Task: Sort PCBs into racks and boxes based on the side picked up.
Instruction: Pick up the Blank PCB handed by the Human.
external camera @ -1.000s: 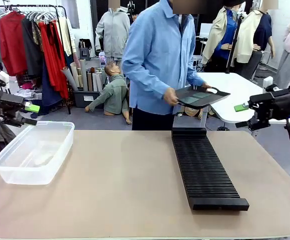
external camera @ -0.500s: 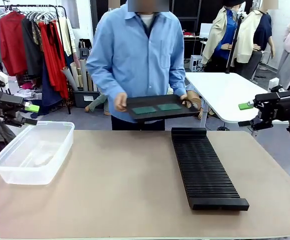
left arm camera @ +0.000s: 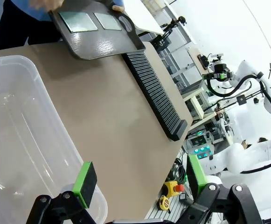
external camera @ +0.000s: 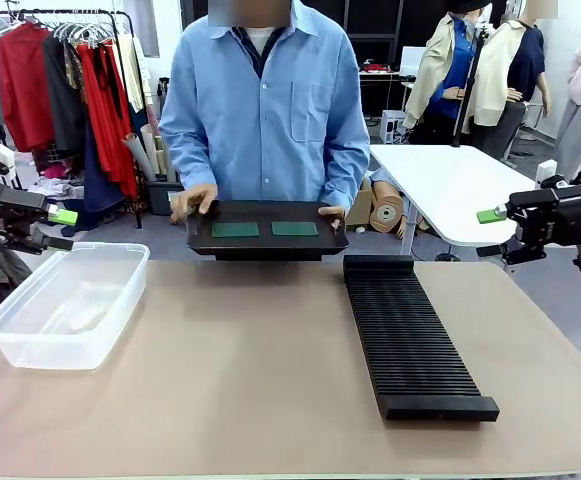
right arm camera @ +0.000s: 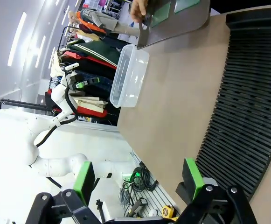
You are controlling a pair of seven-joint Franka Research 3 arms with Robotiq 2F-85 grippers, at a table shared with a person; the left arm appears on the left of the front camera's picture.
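Tan table (external camera: 220,400) carries rack (external camera: 410,340) and tub (external camera: 65,305) (hung clothes (external camera: 25,85) behind).

Bright even light, soft shadows, wrist views warped, washed-out

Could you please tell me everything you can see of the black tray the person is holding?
The tray is shallow, grainy and black, plastic by its look, with a cut-out handle showing at one end. The person's hands grip its two short ends, holding it roughly level over the table's far edge, left of the rack's far end. Two green PCBs lie flat side by side on it. Whether it touches the table cannot be told.
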